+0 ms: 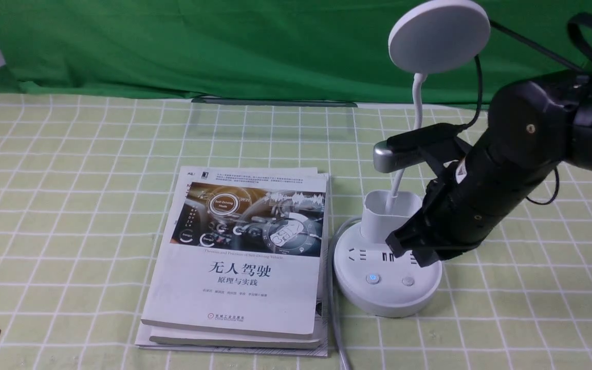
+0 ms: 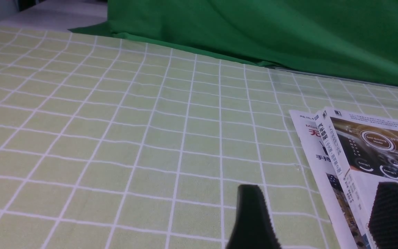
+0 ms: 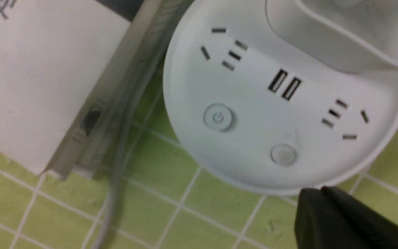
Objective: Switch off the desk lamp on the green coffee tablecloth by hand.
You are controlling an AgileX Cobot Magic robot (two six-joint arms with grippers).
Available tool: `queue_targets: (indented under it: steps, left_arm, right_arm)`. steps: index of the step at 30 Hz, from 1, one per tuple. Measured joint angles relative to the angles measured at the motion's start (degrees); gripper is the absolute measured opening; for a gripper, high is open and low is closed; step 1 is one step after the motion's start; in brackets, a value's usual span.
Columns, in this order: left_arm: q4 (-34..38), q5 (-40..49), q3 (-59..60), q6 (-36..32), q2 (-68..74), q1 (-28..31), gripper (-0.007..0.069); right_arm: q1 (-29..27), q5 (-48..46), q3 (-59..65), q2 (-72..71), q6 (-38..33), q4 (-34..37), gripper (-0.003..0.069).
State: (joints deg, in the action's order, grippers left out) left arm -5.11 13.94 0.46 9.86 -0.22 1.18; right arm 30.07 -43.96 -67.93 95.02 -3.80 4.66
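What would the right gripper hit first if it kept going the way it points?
Probably the top of the desk lamp base, near the unlit button; the right gripper points down at it, though depth is unclear.

Support surface: the green coffee tablecloth (image 1: pixel 70 205), pale yellow-green with a white grid, is spread across the work area and lies flat with slight ripples. At 12 o'clock a dark green backdrop cloth (image 1: pixel 224 46) rests its lower hem on the tablecloth's far edge. Near the centre, shifted toward 6 o'clock, lies a stack of books (image 1: pixel 239 267) (covers up, the lower ones offset slightly from the top one). At 3 o'clock of the stack, just beside it, the desk lamp (image 1: pixel 382 218) stands upright on its round base (image 1: pixel 378 300). A grey cable (image 1: pixel 333 318) leaves the base at 9 o'clock and runs between base and stack toward 6 o'clock.
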Motion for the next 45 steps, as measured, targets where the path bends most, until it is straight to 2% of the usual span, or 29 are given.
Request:
queue_targets:
  steps: [10, 21, 24, 28, 30, 35, 40, 45]
  left_arm:
    - [0.00, 0.00, 0.00, 0.00, 0.00, 0.00, 0.0410]
    - [0.00, 0.00, 0.00, 0.00, 0.00, 0.00, 0.0410]
    - [0.00, 0.00, 0.00, 0.00, 0.00, 0.00, 0.0410]
    - [0.00, 0.00, 0.00, 0.00, 0.00, 0.00, 0.0410]
    - [0.00, 0.00, 0.00, 0.00, 0.00, 0.00, 0.0410]
    - [0.00, 0.00, 0.00, 0.00, 0.00, 0.00, 0.0410]
    - [0.00, 0.00, 0.00, 0.00, 0.00, 0.00, 0.0410]
    - [0.00, 0.00, 0.00, 0.00, 0.00, 0.00, 0.0410]
  right_arm:
    - [0.00, 0.60, 19.38, -26.85, 0.27, 0.00, 0.0048]
    - [0.00, 4.45, 21.04, -39.47, 0.36, -0.28, 0.0066]
    - [-0.06, 5.94, 21.72, -41.38, 0.36, -1.11, 0.0052]
    - [-5.15, 11.96, 29.75, -49.76, -0.16, -2.07, 0.0041]
    - [-10.37, 18.88, 37.33, -56.42, -0.19, -2.32, 0.0041]
    - [-19.28, 33.01, 55.74, -73.69, -0.23, -2.32, 0.0041]
    - [-24.54, 36.60, 66.55, -87.00, -0.79, -2.37, 0.0041]
    - [-25.92, 35.16, 68.37, -94.48, -1.94, -2.46, 0.0041]
